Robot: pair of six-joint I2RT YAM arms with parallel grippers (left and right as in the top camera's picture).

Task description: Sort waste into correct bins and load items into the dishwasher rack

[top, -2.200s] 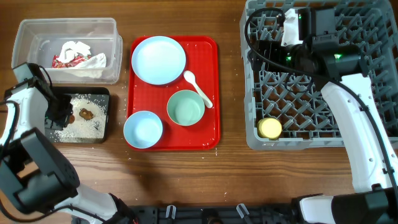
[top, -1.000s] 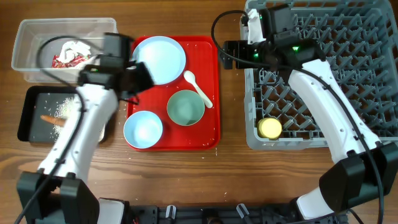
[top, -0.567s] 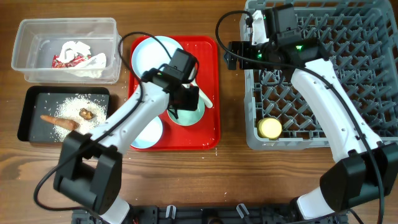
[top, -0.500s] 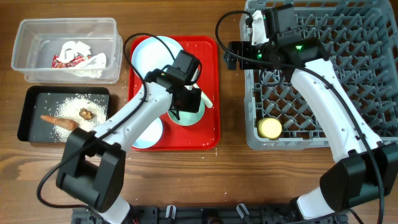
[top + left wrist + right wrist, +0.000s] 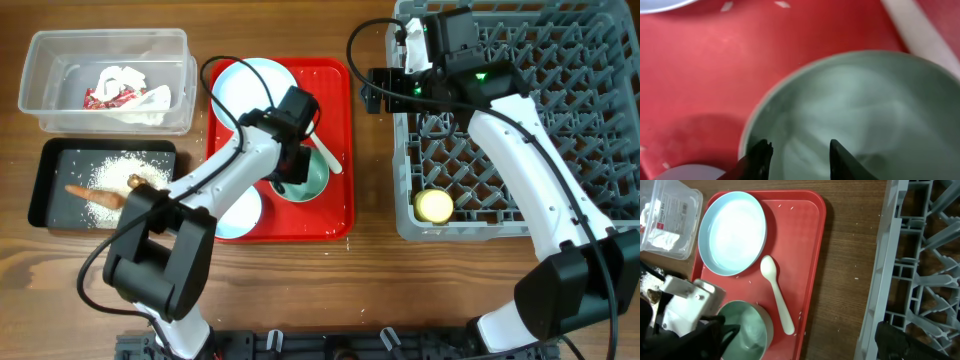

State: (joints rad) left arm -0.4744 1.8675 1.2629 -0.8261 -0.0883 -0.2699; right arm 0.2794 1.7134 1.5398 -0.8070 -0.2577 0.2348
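Left claw (image 5: 797,155) apart, tips down inside the teal bowl (image 5: 880,110), its rim just outside one tip. I'd shift until the rim sits between the tips, then close and lift level. Right claw (image 5: 374,90): wide open and empty; wrapper (image 5: 664,214) print is unreadable.

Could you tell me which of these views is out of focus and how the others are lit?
Left wrist view: soft throughout, the teal bowl and left gripper blurred at close range. Overhead view: sharp and evenly lit across the red tray, shadows faint. Right wrist view: crisp on the white spoon, no glare.
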